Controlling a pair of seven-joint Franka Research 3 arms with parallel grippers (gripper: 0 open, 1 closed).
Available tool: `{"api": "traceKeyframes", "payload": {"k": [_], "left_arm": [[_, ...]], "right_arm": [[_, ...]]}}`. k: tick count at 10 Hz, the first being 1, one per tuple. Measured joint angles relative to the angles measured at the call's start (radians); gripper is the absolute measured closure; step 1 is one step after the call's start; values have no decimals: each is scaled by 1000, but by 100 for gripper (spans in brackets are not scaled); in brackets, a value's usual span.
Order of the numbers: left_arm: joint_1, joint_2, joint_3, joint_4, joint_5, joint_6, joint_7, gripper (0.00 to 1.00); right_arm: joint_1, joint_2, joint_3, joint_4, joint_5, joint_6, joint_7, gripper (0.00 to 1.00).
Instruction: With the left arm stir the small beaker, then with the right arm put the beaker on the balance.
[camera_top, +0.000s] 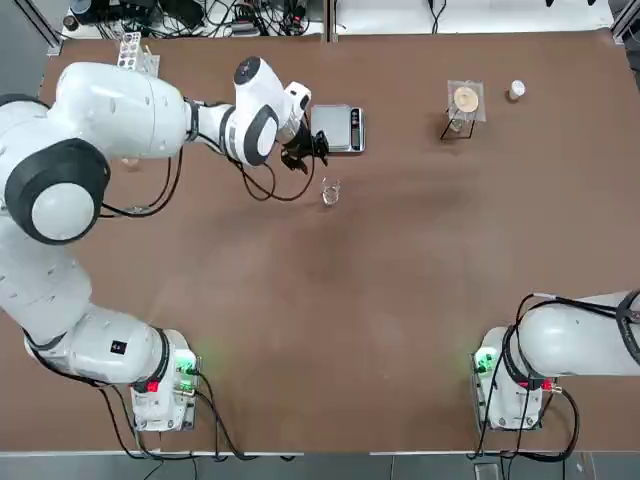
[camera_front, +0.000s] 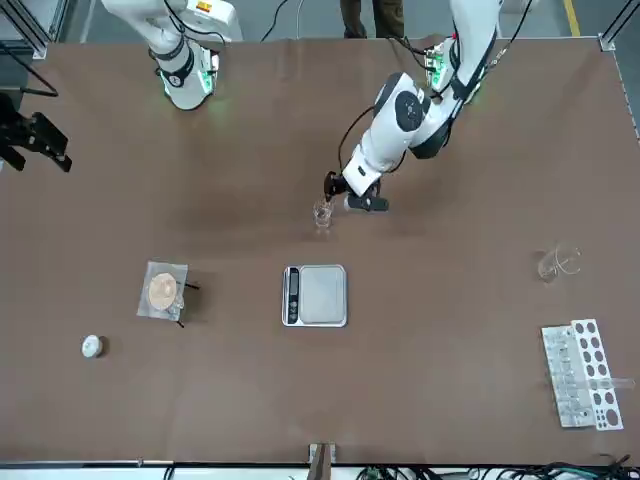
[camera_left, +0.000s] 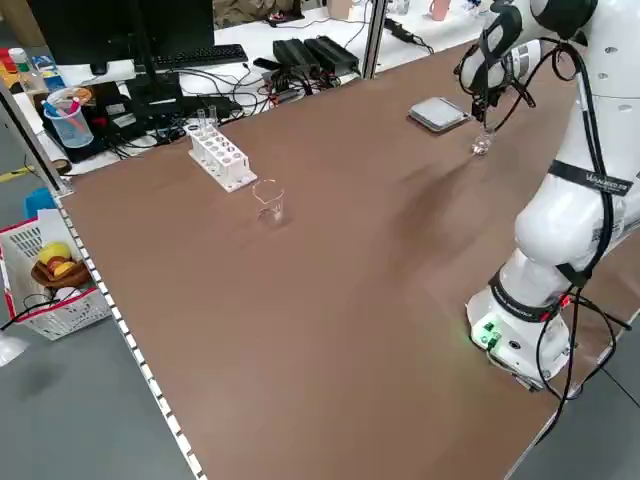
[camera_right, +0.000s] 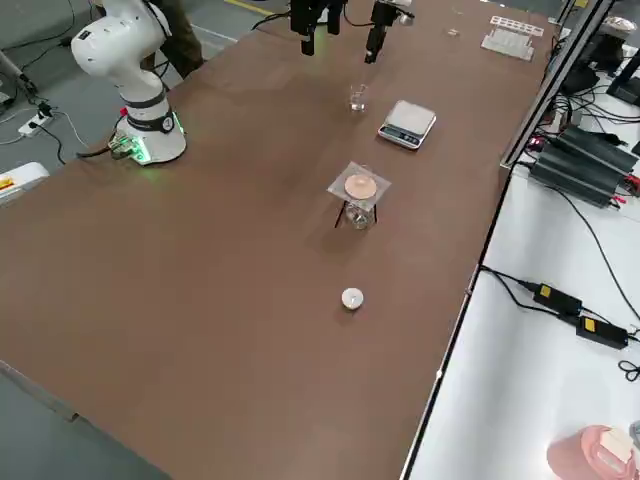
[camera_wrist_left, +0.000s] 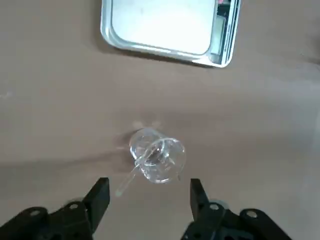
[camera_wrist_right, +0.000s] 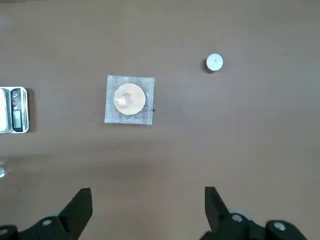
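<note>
The left gripper (camera_wrist_left: 145, 192) hovers just above the small beaker (camera_top: 330, 192), fingers apart, nothing held. The beaker stands near the balance (camera_top: 337, 128), a thin rod (camera_wrist_left: 134, 172) leaning inside. Best to close gently on the rod alone, without tipping the glass. The right gripper (camera_wrist_right: 145, 205) waits, open.

The beaker (camera_top: 330, 192) is left bare table on every side except toward the balance (camera_top: 338, 128), which stands near it, while the way down from above is taken up by the left gripper (camera_top: 305, 152), hung over the beaker.
</note>
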Motion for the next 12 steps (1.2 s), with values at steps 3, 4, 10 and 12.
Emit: {"api": "traceKeyframes", "payload": {"k": [3, 4, 10, 12], "left_arm": [[4, 0, 1, -15, 0, 0, 4, 28], [4, 0, 1, -18, 0, 0, 4, 31], [-2, 30, 0, -25, 0, 0, 8, 41], [-5, 32, 0, -25, 0, 0, 8, 47]], "right_arm": [[-1, 0, -1, 0, 1, 0, -2, 0], [-1, 0, -1, 0, 1, 0, -2, 0], [-2, 1, -2, 0, 1, 0, -3, 0], [-2, 1, -2, 0, 1, 0, -3, 0]]}}
